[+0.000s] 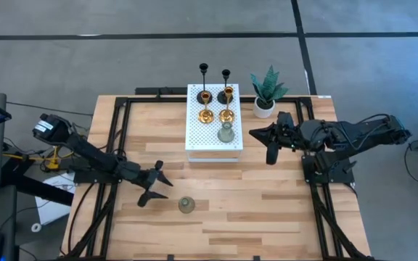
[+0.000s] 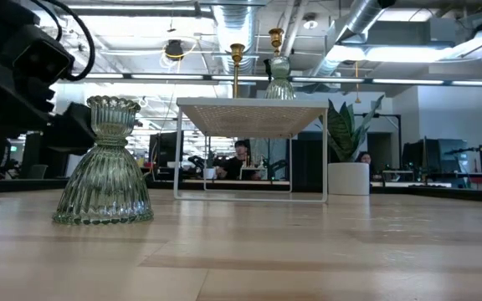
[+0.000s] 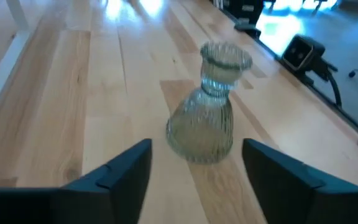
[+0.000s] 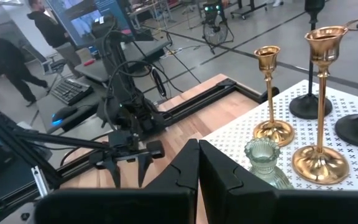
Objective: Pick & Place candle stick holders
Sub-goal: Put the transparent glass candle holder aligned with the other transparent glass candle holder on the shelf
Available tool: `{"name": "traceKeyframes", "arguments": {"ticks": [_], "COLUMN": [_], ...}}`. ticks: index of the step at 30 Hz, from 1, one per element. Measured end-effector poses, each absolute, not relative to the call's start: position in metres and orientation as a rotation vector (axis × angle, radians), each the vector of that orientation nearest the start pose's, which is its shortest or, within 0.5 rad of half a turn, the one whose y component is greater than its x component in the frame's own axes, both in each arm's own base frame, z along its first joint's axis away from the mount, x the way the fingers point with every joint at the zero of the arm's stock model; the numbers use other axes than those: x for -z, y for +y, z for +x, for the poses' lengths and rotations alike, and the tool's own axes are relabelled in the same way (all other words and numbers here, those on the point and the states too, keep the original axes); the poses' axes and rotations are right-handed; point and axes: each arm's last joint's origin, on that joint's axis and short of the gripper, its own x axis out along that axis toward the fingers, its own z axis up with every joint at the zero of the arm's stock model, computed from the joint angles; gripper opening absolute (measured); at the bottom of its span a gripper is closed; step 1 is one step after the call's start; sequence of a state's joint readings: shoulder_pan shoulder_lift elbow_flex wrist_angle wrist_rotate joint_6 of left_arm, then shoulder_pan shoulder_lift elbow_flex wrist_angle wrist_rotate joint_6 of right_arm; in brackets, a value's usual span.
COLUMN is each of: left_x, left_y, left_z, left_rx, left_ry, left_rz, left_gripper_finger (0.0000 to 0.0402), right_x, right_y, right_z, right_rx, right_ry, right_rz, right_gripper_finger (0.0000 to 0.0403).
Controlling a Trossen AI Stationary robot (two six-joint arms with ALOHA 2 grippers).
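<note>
A squat pale grey-green holder stands upright on its round base on the wooden table; it also shows in the low view. My left gripper is open just to its left. In the left wrist view the holder stands a little beyond the gap between the fingers of the gripper, untouched. On the white perforated stand stand two black holders, two gold holders and another grey-green holder. My right gripper is shut and empty, to the right of the stand.
A green plant in a white pot stands at the stand's far right corner. Bare wooden table lies near and to the right of the loose holder. People show in the room beyond the table in the right wrist view.
</note>
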State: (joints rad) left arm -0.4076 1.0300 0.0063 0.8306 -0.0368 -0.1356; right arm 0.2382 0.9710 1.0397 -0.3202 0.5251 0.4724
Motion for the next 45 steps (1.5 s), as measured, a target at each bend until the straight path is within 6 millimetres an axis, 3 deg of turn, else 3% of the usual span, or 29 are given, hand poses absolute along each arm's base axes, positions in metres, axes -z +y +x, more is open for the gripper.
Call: {"name": "traceKeyframes", "arguments": {"ticks": [4,8,20,28,45], "left_x": [-0.137,-0.140,-0.146,-0.143,-0.151], "left_y": [-0.063,-0.068,-0.081,-0.091,-0.097], "left_z": [0.154,0.168,0.198,0.214,0.228], "left_rx": [0.344,0.342,0.358,0.460,0.457], "left_ry": [0.209,0.220,0.235,0.270,0.240], "left_rz": [-0.094,-0.059,-0.039,-0.050,-0.081], "left_gripper_finger": [0.0295,0.0313,0.0294,0.0294,0.0294], "right_x": [-0.375,-0.374,-0.373,-0.373,-0.373], "right_y": [0.033,0.033,0.033,0.033,0.033], "right_z": [0.199,0.199,0.199,0.198,0.198], "right_rx": [0.333,0.335,0.337,0.337,0.338], "right_ry": [0.162,0.169,0.177,0.182,0.188], "right_rz": [0.373,0.370,0.366,0.362,0.355], "right_gripper_finger": [0.0000,0.0000,0.0000,0.0000,0.0000]}}
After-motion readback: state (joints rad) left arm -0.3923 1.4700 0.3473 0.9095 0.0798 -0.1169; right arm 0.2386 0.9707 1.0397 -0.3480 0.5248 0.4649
